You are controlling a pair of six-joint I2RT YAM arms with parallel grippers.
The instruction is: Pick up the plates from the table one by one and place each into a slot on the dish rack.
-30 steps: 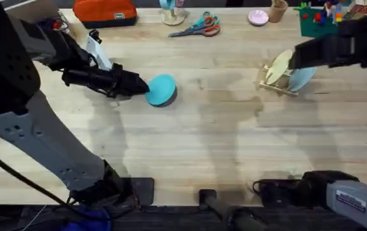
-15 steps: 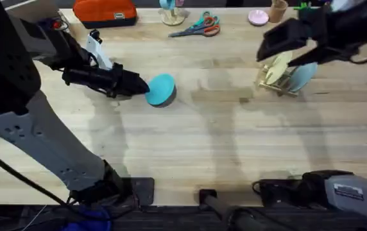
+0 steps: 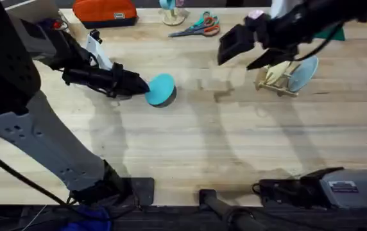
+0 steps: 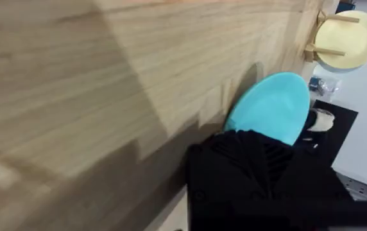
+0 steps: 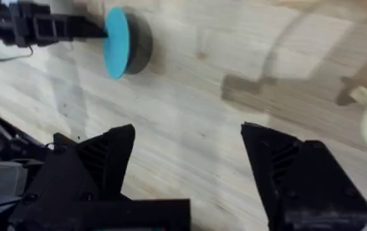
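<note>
Meanwhile, the right gripper [image 3: 240, 52] has been pulled off the dish rack [image 3: 278, 81] toward table centre, jaws spread and empty; the cream plate [image 3: 275, 69] and pale blue plate [image 3: 303, 72] are left slotted upright. The cyan plate [image 3: 161, 89] is clamped at its edge by the left gripper [image 3: 140, 85], tilted up off the table [image 3: 235, 141]. Likely next for the rack.

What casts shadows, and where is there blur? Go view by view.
Overhead: the right end effector is smeared by motion, and soft arm shadows lie across the table. Left wrist: a broad dark shadow falls beside the cyan plate. Right wrist: that plate throws a dark shadow behind itself.
</note>
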